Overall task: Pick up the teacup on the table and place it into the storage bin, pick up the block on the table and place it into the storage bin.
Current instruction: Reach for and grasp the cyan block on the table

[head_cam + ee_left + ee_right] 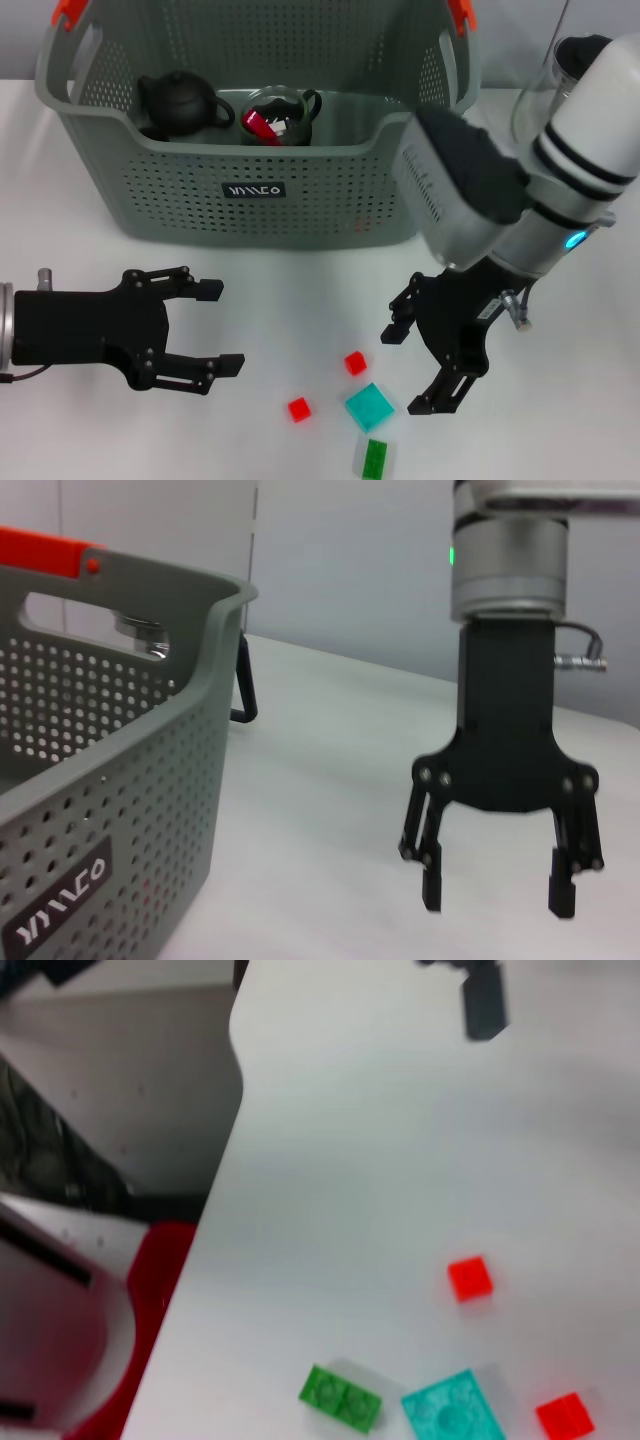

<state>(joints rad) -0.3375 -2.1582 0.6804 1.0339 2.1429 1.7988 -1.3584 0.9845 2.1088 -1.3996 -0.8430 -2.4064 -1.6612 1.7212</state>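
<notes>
The grey-green storage bin [255, 190] stands at the back of the table, and its wall also fills the near side of the left wrist view [100, 780]. Inside it a glass teacup [282, 113] with something red in it lies beside a black teapot [178, 103]. Several blocks lie on the table in front: two red [355, 363] [299, 409], a teal one [370, 407] and a green one [376, 458]. My right gripper [405, 370] hangs open just right of the blocks, holding nothing. My left gripper [215, 328] is open and empty at the front left.
A clear glass vessel [540, 95] stands right of the bin, behind my right arm. The right wrist view shows the blocks [452, 1410] near the table's edge [215, 1220], with a red object [150, 1290] on the floor beyond it.
</notes>
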